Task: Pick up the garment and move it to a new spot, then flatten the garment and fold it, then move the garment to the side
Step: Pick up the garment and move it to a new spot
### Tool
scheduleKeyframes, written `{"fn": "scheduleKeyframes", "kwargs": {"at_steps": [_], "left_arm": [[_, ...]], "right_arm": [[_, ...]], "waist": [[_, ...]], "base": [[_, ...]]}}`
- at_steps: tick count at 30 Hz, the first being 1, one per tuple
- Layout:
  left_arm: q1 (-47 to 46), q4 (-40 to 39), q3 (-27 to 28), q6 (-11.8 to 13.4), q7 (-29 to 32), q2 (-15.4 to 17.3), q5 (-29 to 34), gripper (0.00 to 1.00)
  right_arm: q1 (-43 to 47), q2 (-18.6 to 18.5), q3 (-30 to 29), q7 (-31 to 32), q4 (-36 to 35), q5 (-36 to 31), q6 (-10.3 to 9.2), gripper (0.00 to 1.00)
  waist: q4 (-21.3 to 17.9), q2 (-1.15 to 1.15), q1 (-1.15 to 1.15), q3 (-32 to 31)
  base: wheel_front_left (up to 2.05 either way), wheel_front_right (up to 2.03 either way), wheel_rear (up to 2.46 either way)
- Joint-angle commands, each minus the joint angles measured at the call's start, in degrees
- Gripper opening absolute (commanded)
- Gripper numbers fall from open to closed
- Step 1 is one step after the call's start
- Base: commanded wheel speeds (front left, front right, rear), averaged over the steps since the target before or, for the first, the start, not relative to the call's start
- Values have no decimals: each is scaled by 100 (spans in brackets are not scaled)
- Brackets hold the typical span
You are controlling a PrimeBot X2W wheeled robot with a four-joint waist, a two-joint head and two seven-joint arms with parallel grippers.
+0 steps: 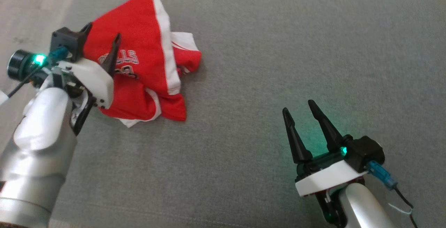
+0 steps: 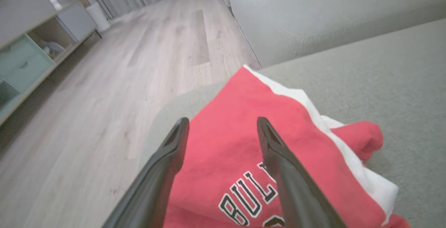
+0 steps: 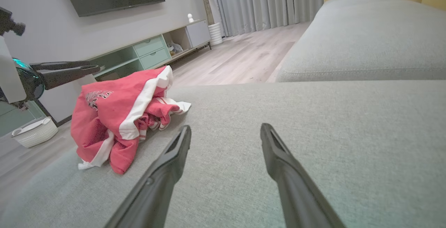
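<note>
The garment (image 1: pixel 139 57) is a red jersey with white trim and lettering, lying crumpled near the left edge of the grey sofa seat (image 1: pixel 278 46). My left gripper (image 1: pixel 104 30) hovers just over its left part, open, with nothing between the fingers. In the left wrist view the garment (image 2: pixel 230 144) fills the space under the spread left gripper (image 2: pixel 222 120). My right gripper (image 1: pixel 298 106) stands open over bare cushion at the lower right, well apart from the garment. The right wrist view shows the garment (image 3: pixel 115 116) to the left of the right gripper (image 3: pixel 225 127), and the left gripper (image 3: pixel 95 67) above it.
The seat's left edge drops to a wooden floor (image 2: pixel 104 99) right beside the garment. Another grey cushion (image 3: pixel 366 39) rises at the far side. A pale green TV cabinet (image 3: pixel 146 52) and a white basket (image 3: pixel 35 132) stand beyond on the floor.
</note>
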Motion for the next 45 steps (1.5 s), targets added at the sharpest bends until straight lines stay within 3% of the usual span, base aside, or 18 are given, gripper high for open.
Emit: {"fn": "scheduleKeyframes", "kwargs": {"at_steps": [1,4,12,14,17,23,26,36,45], "left_arm": [[-357,-10,55,12,99,354,-200,100],[-684,389,-531,11,385,602,-800,100],[-1025,873,-1394,11,656,766,-1711,100],[-1067,880,-1600,11,633,799,-1898,0],[-1197,890,-1738,10,190,913,-2002,0],[-1396,909,-1492,52,-1455,926,-1924,0],[-1433,637,-1339,71,-1780,908,-1914,0],[-994,-856,-1129,140,-1843,830,-1899,0],[-484,-2109,-1536,236,-1286,621,-1987,0]], "right_arm": [[-183,-22,151,-61,-200,-20,-4,100],[-282,-22,193,-61,-233,-21,-4,100],[-430,-22,202,-61,-233,-4,-4,100],[-447,-22,198,-61,-219,5,-4,100],[-454,-22,197,-61,-184,42,-4,100],[-360,-22,148,-61,-139,156,-4,100],[-266,-22,125,-61,-112,191,-4,100],[5,-22,121,-61,-83,319,-4,100],[-17,-22,112,-61,-169,454,-4,100]], "waist": [[-197,0,-2,238],[-317,0,-2,447],[-457,0,-2,677],[-479,0,-2,676],[-522,0,-2,580],[-643,0,-2,132],[-690,0,-2,-151],[-875,0,-2,-777],[-1527,0,-2,-803]], "base": [[0,0,0],[0,0,0],[0,0,0],[0,0,0],[0,0,0],[0,0,0],[0,0,0],[0,0,0],[0,0,0]]}}
